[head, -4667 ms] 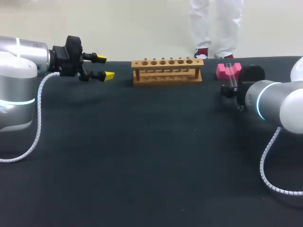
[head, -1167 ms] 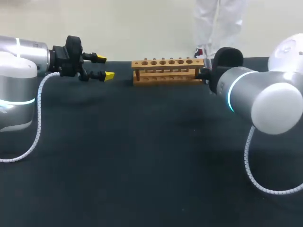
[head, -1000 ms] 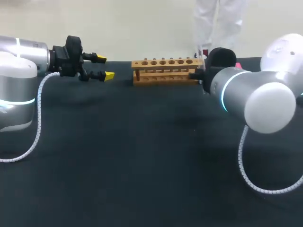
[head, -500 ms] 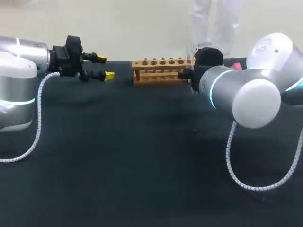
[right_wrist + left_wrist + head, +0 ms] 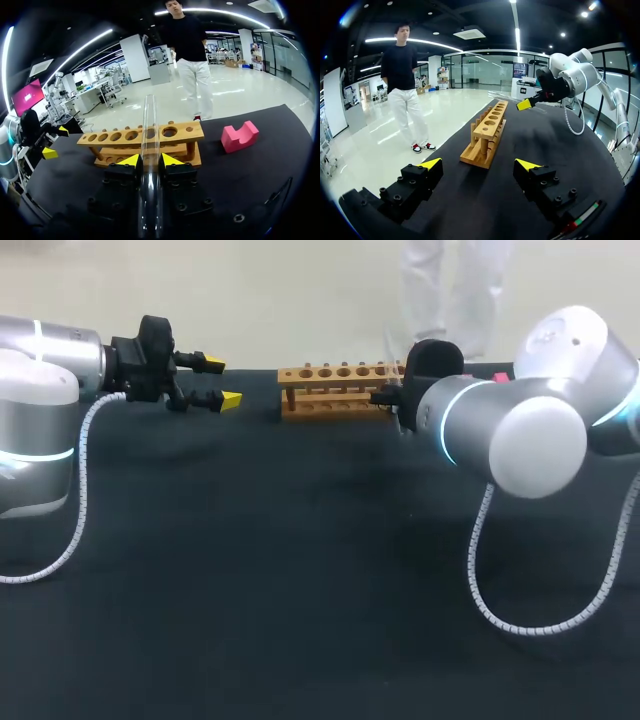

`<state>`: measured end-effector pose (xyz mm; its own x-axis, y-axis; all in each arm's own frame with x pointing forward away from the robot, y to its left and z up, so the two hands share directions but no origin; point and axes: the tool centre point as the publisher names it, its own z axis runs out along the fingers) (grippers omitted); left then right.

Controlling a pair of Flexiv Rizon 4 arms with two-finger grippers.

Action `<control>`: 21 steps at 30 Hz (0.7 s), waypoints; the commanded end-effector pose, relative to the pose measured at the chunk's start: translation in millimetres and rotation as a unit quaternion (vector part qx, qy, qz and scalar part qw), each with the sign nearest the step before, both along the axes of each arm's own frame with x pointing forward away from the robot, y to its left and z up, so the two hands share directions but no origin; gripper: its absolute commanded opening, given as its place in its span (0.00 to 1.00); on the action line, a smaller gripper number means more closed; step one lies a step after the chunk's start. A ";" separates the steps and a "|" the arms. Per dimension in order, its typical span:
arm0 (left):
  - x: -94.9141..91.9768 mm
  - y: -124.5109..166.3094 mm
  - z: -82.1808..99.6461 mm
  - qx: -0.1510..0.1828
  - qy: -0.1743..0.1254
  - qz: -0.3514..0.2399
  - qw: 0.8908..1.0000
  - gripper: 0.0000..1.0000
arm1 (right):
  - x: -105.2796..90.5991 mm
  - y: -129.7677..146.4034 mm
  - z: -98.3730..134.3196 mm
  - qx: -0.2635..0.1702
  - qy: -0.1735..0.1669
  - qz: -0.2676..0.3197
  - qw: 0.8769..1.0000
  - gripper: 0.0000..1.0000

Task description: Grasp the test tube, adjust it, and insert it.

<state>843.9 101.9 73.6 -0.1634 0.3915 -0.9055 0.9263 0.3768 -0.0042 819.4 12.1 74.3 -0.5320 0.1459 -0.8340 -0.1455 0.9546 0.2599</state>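
The wooden test tube rack (image 5: 335, 390) stands at the table's far edge, with a row of empty holes on top. My right gripper (image 5: 150, 161) is shut on a clear test tube (image 5: 149, 130), which points past the yellow tips towards the rack (image 5: 142, 142) just ahead. In the head view the right wrist (image 5: 425, 390) sits at the rack's right end, with a dark finger showing to its left. My left gripper (image 5: 222, 381) hovers open left of the rack, nothing between its fingers. From the left wrist, the rack (image 5: 485, 135) lies ahead of the open left gripper (image 5: 479, 165).
A pink notched block (image 5: 239, 137) lies to the right of the rack, mostly hidden behind my right arm in the head view (image 5: 497, 376). The dark table top (image 5: 280, 570) stretches wide in front of the rack.
My right arm has swung left with the test tube, from beside the pink block to the rack's right end. The left arm has stayed still.
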 end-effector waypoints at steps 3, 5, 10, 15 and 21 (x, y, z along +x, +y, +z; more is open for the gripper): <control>-1.3 0.5 -1.1 -0.002 -0.003 0.001 1.000 1.00 | 9.1 2.6 -4.2 0.000 0.008 0.005 1.000 0.00; -1.3 0.5 -1.1 -0.002 -0.003 0.001 1.000 1.00 | 9.9 2.7 -5.8 0.001 0.012 0.005 1.000 0.00; -1.3 0.5 -1.1 -0.002 -0.003 0.001 1.000 1.00 | 11.2 3.9 -8.3 -0.001 0.022 0.008 1.000 0.00; -1.3 0.5 -1.1 -0.002 -0.003 0.001 1.000 1.00 | 12.9 3.6 -10.3 -0.005 0.036 0.011 0.999 0.00; -1.3 0.5 -1.1 -0.002 -0.003 0.001 1.000 1.00 | 13.8 3.5 -12.3 -0.006 0.049 0.018 0.999 0.00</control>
